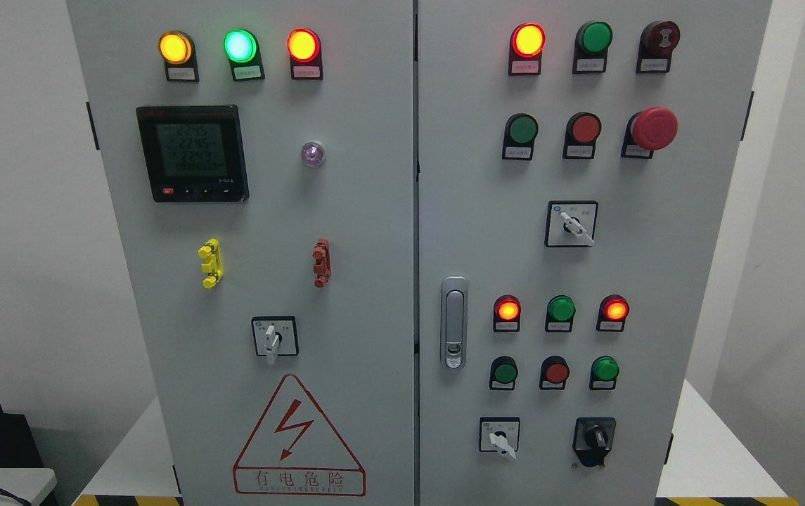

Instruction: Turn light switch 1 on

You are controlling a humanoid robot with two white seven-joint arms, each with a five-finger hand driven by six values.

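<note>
A grey electrical cabinet with two doors fills the head view. On the right door a white rotary switch sits mid-height, and near the bottom are another white one and a black one. The left door carries one more rotary switch. Green push buttons and red push buttons stand in rows on the right door. Their labels are too small to read, so I cannot tell which is light switch 1. Neither hand shows.
Lit lamps line the top of the left door above a digital meter. A red emergency stop juts out at the upper right. A door handle sits by the centre seam. The cabinet stands on a white floor.
</note>
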